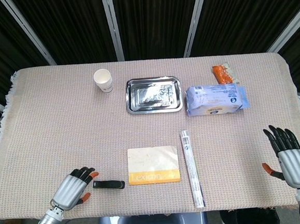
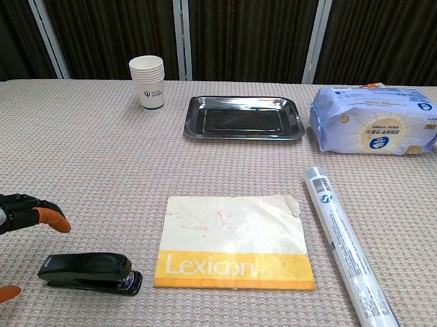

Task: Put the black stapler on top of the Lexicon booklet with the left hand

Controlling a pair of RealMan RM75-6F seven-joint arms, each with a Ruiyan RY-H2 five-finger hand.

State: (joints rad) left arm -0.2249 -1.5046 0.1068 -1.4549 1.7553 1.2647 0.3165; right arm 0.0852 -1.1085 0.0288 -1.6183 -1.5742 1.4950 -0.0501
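The black stapler (image 1: 109,184) (image 2: 90,272) lies flat near the table's front edge, just left of the Lexicon booklet (image 1: 153,165) (image 2: 234,241), a cream sheet with a yellow band along its near side. My left hand (image 1: 73,187) (image 2: 19,212) hovers immediately left of the stapler, fingers spread and orange tips pointing at it, holding nothing. My right hand (image 1: 289,155) stays at the far right edge of the table, fingers apart and empty; the chest view does not show it.
A clear plastic tube (image 1: 192,168) (image 2: 348,249) lies right of the booklet. Further back stand a paper cup (image 1: 103,80) (image 2: 148,82), a steel tray (image 1: 154,94) (image 2: 244,118), a blue tissue pack (image 1: 215,99) (image 2: 377,130) and an orange snack packet (image 1: 223,73).
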